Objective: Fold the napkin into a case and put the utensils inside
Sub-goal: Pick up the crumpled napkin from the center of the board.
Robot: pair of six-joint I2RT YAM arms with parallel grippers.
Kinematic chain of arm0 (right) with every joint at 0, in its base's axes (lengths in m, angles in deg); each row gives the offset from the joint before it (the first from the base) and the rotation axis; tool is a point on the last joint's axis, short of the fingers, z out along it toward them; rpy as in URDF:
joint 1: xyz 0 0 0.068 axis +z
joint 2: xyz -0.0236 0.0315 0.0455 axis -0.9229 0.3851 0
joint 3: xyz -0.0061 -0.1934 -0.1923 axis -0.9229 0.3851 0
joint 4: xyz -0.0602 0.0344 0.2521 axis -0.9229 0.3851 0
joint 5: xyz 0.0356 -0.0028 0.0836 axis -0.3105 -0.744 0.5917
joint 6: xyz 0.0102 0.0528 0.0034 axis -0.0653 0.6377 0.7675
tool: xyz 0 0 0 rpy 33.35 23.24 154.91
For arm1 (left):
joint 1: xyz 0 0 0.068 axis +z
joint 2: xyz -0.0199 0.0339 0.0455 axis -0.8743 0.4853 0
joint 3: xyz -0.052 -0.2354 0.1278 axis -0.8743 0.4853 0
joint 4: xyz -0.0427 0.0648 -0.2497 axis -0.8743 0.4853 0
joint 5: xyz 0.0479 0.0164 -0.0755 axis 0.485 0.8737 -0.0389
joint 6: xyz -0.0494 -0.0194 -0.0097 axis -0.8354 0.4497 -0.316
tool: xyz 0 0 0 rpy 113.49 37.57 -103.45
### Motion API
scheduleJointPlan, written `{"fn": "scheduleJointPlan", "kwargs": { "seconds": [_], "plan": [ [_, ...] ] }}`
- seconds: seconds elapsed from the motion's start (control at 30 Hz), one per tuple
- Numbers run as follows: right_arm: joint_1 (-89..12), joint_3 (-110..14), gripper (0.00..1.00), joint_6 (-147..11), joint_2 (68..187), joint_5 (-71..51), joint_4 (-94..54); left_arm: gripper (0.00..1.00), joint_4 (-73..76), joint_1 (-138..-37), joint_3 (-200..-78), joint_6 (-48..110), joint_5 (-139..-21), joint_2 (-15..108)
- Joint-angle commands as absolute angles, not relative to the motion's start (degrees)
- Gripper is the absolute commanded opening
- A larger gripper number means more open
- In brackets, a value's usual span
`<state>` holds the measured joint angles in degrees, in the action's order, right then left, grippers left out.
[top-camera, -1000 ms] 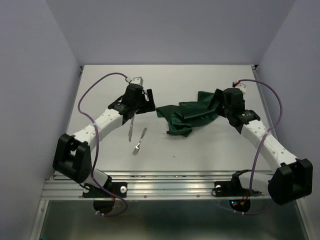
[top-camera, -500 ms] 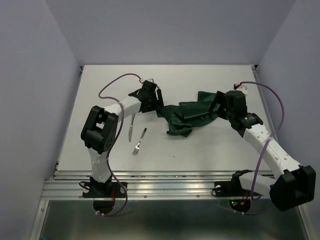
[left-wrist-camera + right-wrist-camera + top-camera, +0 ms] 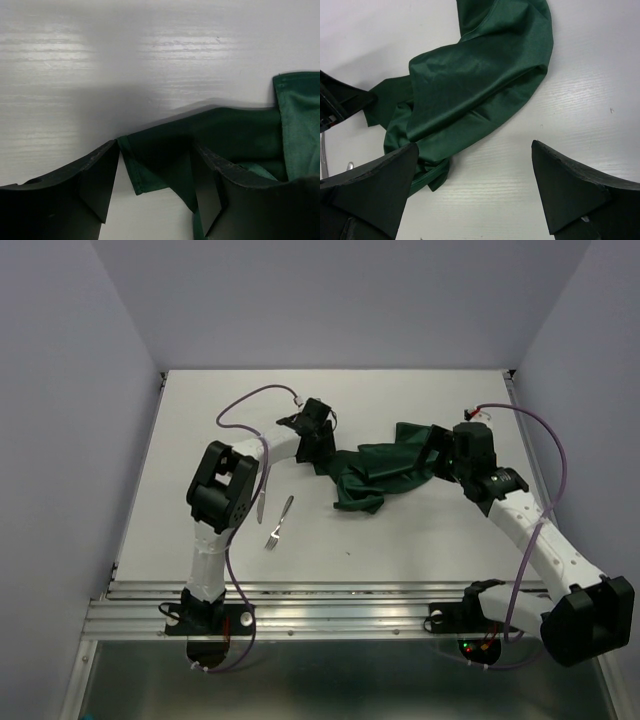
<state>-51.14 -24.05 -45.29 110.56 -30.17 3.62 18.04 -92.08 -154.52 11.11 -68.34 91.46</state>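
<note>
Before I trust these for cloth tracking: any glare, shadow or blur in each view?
Left wrist: glare streaks on the table, a soft shadow above the napkin. Right wrist: sharp, mild sheen on its folds. Top external: evenly lit, no blur, fork tiny.

Soft cloth napkin (image 3: pixel 385 472) with faint sheen, shiny metal fork (image 3: pixel 279 522), smooth semi-gloss woodgrain table (image 3: pixel 420 530)

napkin (image 3: pixel 385 475) crumpled | L claw (image 3: pixel 323 453) at L end; R claw (image 3: pixel 432 452) at R end

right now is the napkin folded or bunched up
Bunched up: the napkin lies crumpled in loose, overlapping folds with uneven edges.
</note>
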Motion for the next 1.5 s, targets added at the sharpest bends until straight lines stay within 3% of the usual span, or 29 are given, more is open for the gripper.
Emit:
{"fn": "scheduleJointPlan", "kwargs": {
  "seconds": [0.0, 0.27, 0.43, 0.83, 1.2, 1.47],
  "plan": [
    [-50.9, -24.7, 1.0, -46.5, 108.8, -27.0, 3.8, 0.69, 20.0, -92.6, -155.9, 10.5, -67.0, 90.6],
    [-49.7, -25.9, 1.0, -46.6, 109.0, -24.6, 4.0, 0.68, 19.9, -92.9, -156.6, 10.9, -68.3, 92.2],
    [-44.3, -26.7, 1.0, -45.6, 109.4, -26.0, 4.3, 0.0, 19.3, -93.0, -156.7, 12.4, -70.1, 92.7],
    [-17.7, -31.9, 1.0, -38.2, 121.0, -44.9, 11.1, 0.0, 14.6, -93.0, -149.3, 13.0, -74.9, 82.8],
    [-14.8, -29.2, 1.0, -15.8, 126.2, -46.1, 12.4, 0.0, 12.9, -93.0, -145.3, 11.4, -77.0, 80.9],
    [-14.8, -29.2, 0.98, -14.4, 131.8, -45.5, 7.1, 0.0, 12.0, -93.0, -143.4, 11.4, -77.3, 80.1]
  ]
}}
